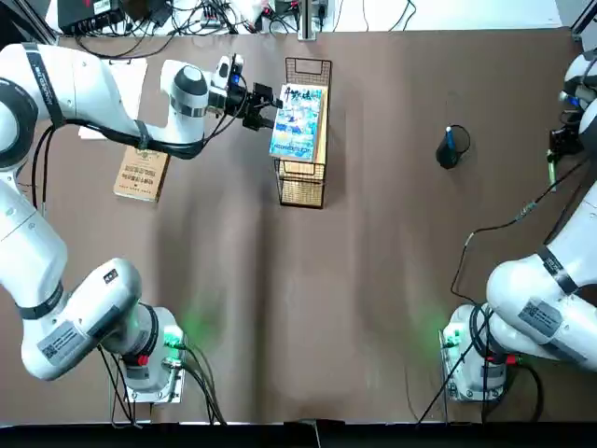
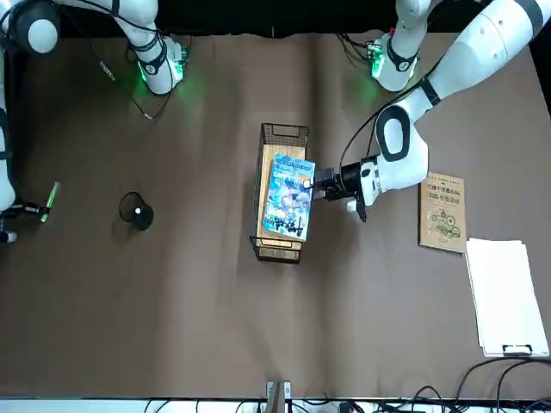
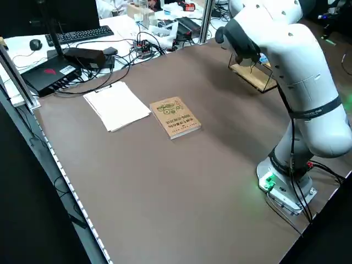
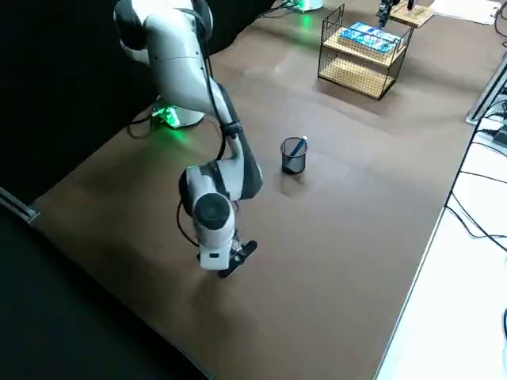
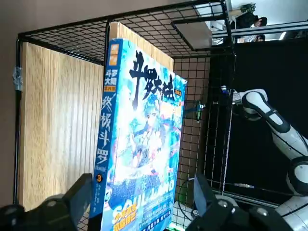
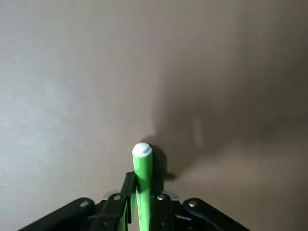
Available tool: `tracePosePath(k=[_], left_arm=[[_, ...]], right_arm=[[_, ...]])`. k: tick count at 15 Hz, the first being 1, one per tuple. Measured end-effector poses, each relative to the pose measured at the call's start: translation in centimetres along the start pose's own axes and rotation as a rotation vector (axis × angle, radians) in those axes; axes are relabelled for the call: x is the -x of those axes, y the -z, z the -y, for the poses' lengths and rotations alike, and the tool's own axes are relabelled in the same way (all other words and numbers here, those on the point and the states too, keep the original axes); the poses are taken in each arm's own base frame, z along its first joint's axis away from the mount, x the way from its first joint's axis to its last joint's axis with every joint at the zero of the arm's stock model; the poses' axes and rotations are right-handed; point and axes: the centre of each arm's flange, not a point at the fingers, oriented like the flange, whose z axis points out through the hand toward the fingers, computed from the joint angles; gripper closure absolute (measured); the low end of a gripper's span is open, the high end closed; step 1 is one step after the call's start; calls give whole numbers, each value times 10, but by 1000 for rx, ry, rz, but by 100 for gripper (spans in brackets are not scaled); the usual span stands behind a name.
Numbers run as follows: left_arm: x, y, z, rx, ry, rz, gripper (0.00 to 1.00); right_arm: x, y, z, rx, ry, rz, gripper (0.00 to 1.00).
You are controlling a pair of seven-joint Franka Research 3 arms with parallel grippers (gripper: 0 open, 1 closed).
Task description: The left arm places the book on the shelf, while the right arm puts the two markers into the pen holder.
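Paperback, thin with light-blue illustrated cover (image 1: 298, 122), judged light and floppy, lies on the black wire-mesh shelf's wooden top (image 1: 322, 140), left tool (image 1: 264, 107) clamped at its edge; right tool (image 6: 143, 204) grips slim, light green marker (image 6: 142, 180).

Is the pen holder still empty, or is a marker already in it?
One marker is in: the blue marker stands inside the pen holder. The green marker is out, clamped in the right gripper.

place: a robot lab | signs: two robot arms fixed to a brown table (image 1: 373, 280); a keyboard (image 3: 80, 34), boxes and lots of wires (image 1: 187, 14) along the edge; black curtains around
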Motion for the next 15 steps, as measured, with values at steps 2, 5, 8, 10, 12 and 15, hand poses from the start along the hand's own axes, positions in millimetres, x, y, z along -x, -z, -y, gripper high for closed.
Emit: tracePosePath(k=[2, 5, 8, 10, 12, 15], left_arm=[[0, 0, 1, -1, 1, -1, 5], [-2, 1, 7, -10, 7, -5, 4], [-6, 6, 16, -20, 12, -17, 1], [-8, 7, 19, -23, 14, -21, 1], [-10, 9, 21, -27, 17, -26, 1], [-21, 20, 31, -36, 29, -56, 1]], right_arm=[[-5, 5, 16, -7, 54, 20, 84], [-8, 25, 32, -22, 186, 38, 84], [-6, 53, 52, -58, 308, 49, 84], [-11, 79, 86, -104, 383, 45, 84], [-18, 109, 132, -179, 440, -5, 84], [-9, 148, 180, -352, 552, -61, 84]])
